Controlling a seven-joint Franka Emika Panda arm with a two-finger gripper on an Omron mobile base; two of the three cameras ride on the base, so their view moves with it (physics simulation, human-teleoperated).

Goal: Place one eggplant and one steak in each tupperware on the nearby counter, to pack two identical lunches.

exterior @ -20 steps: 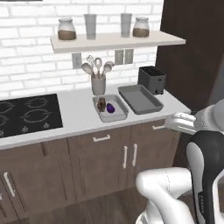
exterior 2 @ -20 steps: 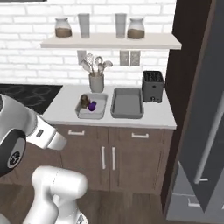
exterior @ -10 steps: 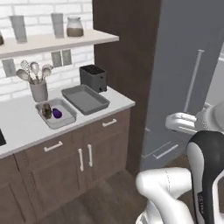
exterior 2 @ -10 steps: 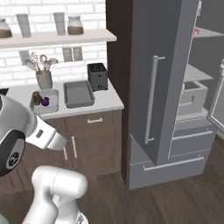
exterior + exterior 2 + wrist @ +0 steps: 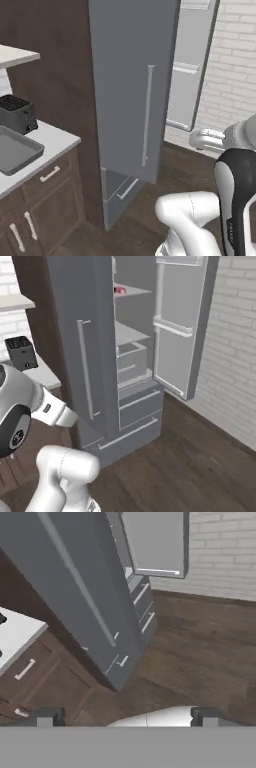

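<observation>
I'm facing the tall grey fridge (image 5: pixel 95 356), right door hanging open, since a small pink-red steak block (image 5: pixel 119 290) is sitting on its upper shelf, top centre of the right base view. The two-finger gripper (image 5: pixel 125 716) is riding wide open, carrying nothing. The dark grey shallow tupperware tray (image 5: pixel 15 150) is waiting on the white counter (image 5: pixel 50 142), left edge of the left base view, beside the black toaster (image 5: pixel 17 114).

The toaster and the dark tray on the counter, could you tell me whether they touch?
Apart. The left base view shows a strip of counter between the toaster and the dark tray.
</observation>
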